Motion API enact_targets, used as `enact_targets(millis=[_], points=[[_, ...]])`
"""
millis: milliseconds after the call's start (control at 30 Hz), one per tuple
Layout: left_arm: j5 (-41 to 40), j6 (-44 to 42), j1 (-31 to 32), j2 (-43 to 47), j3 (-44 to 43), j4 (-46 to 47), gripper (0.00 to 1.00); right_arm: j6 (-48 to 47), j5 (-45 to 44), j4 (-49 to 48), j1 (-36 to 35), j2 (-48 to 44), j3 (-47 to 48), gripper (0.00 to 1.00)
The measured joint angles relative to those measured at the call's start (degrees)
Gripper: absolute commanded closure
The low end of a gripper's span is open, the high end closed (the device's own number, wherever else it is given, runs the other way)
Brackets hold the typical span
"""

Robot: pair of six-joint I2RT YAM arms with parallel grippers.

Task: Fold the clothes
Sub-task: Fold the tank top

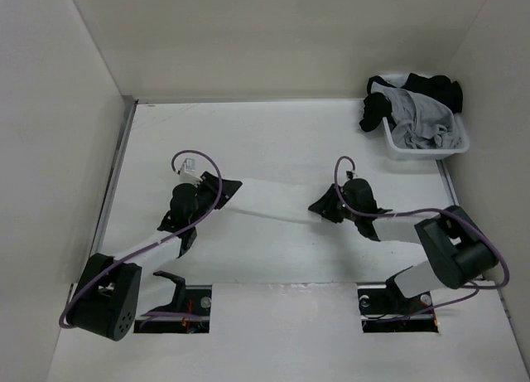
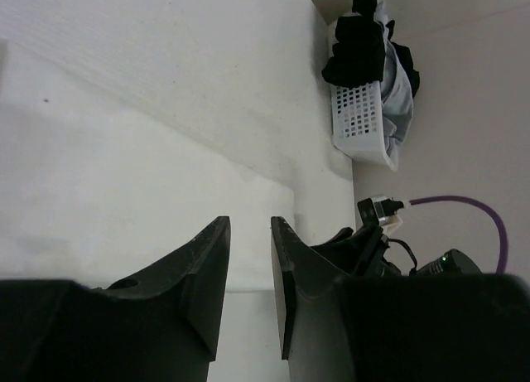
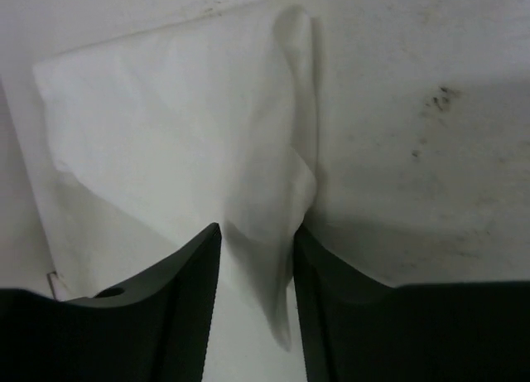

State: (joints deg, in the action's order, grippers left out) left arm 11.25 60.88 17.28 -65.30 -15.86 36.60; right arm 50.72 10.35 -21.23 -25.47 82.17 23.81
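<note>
No text or label can be read anywhere.

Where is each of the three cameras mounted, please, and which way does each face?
Top external: above and behind the arms, facing down at the table; left end effector and right end effector show.
Left wrist: on the left arm, facing past its own fingers across the table to the basket.
Right wrist: on the right arm, facing down between its fingers at the white top.
Shared: top external and left wrist both show the basket.
</note>
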Motion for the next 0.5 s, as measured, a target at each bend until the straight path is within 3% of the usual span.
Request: enact_targets(millis=[167, 300, 500], points=[[-1.8, -1.1, 1.2, 0.0, -0.2, -1.6, 0.76, 3.6, 0.6, -6.3, 0.2, 4.9, -0.4, 0.93], [-2.6, -1.5, 1.7, 0.3, -0.2, -2.6, 0.76, 5.4, -0.5, -6.5, 1.7, 1.6, -3.1, 0.98], [-3.1, -1.7, 5.7, 1.4, -0.2, -2.8, 0.76, 2.5, -6.0, 6.2, 4.1, -17.5, -4.4, 0.99]])
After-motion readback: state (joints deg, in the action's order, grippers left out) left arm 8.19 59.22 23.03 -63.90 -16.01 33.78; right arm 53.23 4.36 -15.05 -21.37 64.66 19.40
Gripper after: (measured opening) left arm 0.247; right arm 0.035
